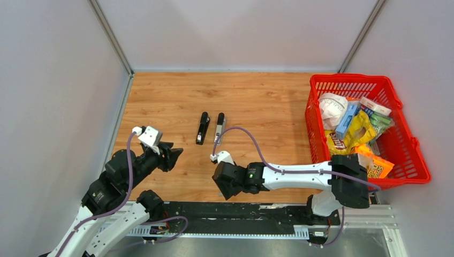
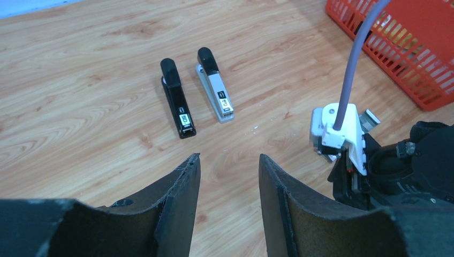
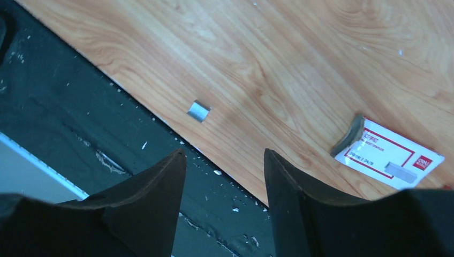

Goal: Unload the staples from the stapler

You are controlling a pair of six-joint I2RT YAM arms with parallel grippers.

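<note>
Two shut staplers lie side by side mid-table, a black one (image 1: 202, 128) (image 2: 178, 99) and a grey one with a black tip (image 1: 219, 127) (image 2: 215, 85). A short silvery strip of staples (image 3: 198, 110) lies on the wood near the table's front edge. Another small strip (image 3: 399, 170) lies on a red-and-white cardboard box (image 3: 388, 152). My left gripper (image 1: 172, 155) (image 2: 229, 160) is open and empty, short of the staplers. My right gripper (image 1: 220, 187) (image 3: 225, 155) is open and empty over the table's front edge, close to the loose strip.
A red basket (image 1: 401, 144) (image 2: 407, 48) full of snack packets stands at the right. The black base rail (image 3: 80, 107) runs along the near edge. The right arm's white wrist camera (image 2: 342, 134) sits just right of my left gripper.
</note>
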